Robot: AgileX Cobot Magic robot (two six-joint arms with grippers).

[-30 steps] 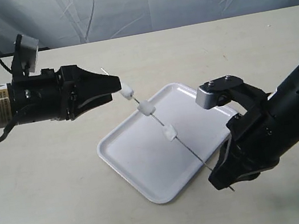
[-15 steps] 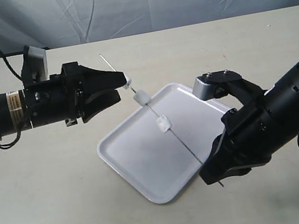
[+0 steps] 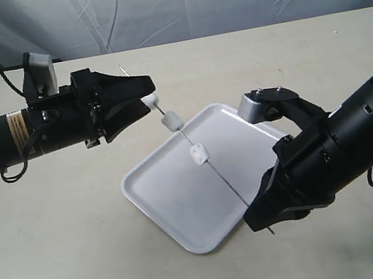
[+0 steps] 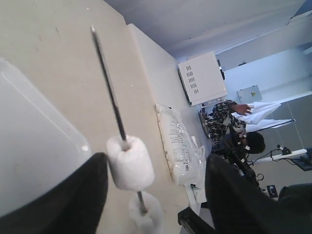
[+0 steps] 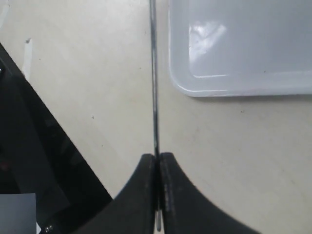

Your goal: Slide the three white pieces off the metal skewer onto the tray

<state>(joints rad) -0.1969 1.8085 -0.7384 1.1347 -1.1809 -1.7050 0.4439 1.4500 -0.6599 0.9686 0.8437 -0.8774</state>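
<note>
The thin metal skewer (image 3: 223,181) slants in the air over the white tray (image 3: 153,190), its lower end clamped in my shut right gripper (image 3: 256,218). Three white pieces are threaded on its upper half: one (image 3: 151,101) between the fingers of my open left gripper (image 3: 144,98), one (image 3: 171,121) just below, one (image 3: 197,155) lower over the tray. In the left wrist view the top piece (image 4: 129,163) sits by one dark finger (image 4: 83,195), with a wide gap to the other. The right wrist view shows the skewer (image 5: 154,87) pinched between my fingertips (image 5: 146,170).
The beige table (image 3: 60,241) surrounds the tray. A pale cloth backdrop (image 3: 184,2) hangs behind. The left wrist view takes in a plastic bag (image 4: 178,146) and a white box (image 4: 202,78) off the table.
My left gripper has slid forward along the skewer, so the top piece now sits between its fingers. My right gripper has shifted left and slightly up with the skewer's end, and the skewer stands steeper.
</note>
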